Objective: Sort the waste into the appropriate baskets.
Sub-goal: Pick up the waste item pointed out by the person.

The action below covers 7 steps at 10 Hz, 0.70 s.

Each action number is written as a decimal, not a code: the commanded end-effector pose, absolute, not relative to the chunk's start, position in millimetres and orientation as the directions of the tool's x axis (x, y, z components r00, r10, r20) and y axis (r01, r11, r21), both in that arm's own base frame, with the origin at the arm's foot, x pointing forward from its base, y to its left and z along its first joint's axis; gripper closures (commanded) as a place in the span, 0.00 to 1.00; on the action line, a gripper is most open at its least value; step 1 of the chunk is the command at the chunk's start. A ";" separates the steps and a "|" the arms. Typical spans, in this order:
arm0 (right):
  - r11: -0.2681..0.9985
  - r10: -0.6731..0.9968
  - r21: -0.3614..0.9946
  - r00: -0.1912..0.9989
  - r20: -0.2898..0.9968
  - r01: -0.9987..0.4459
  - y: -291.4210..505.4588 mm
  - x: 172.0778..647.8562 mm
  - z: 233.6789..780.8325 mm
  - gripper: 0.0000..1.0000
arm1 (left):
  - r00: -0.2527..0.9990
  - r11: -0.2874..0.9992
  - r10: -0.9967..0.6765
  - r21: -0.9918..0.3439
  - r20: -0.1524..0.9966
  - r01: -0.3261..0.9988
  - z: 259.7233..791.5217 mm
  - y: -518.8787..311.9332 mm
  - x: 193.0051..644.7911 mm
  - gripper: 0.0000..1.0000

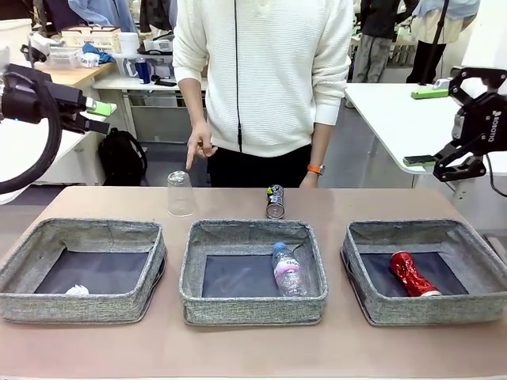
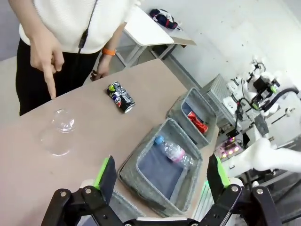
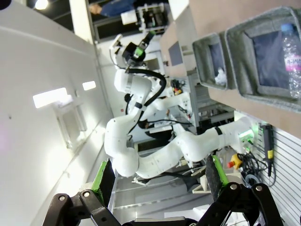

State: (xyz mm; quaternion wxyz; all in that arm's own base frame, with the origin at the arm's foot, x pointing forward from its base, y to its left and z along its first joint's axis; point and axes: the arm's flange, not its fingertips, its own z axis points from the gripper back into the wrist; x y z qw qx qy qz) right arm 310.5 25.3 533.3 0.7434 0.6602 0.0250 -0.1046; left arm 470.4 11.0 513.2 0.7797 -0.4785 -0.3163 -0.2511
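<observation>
The left gripper (image 1: 99, 116) and right gripper (image 1: 424, 127) hang above the table's two sides, jaws spread wide, holding and touching nothing. The clear bottle (image 1: 288, 269) lies in the middle basket (image 1: 253, 307), long axis near to far, blue cap toward the person; the red crushed can (image 1: 412, 274) lies diagonally in the right basket (image 1: 428, 310), and the paper ball (image 1: 77, 290) sits in the left basket (image 1: 79, 305). Beyond the baskets, the dark printed can (image 1: 275, 201) lies on its side, end toward the robot, and the clear plastic cup (image 1: 181, 194) stands upside down under the person's pointing hand (image 1: 200, 146).
</observation>
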 end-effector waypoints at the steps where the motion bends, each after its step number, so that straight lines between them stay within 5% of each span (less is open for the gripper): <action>1: 0.085 -0.121 0.980 0.978 -0.168 0.179 25.4 310.8 536.6 0.00 | 0.537 0.450 -0.168 -0.420 0.827 0.788 496.5 8.3 490.8 0.00; 2: 0.085 -0.121 0.980 0.978 -0.168 0.179 25.4 310.8 536.6 0.00 | 0.387 0.305 -0.261 -0.305 0.884 0.902 480.6 8.2 509.8 0.00; 4: 0.085 -0.121 0.980 0.978 -0.168 0.179 25.4 310.8 536.6 0.00 | 0.145 0.326 -0.208 -0.071 0.967 0.943 437.5 20.2 544.3 0.00; 7: 0.085 -0.121 0.980 0.978 -0.168 0.179 25.4 310.8 536.6 0.00 | 0.170 0.446 -0.343 0.001 0.924 0.895 389.8 19.5 594.3 0.00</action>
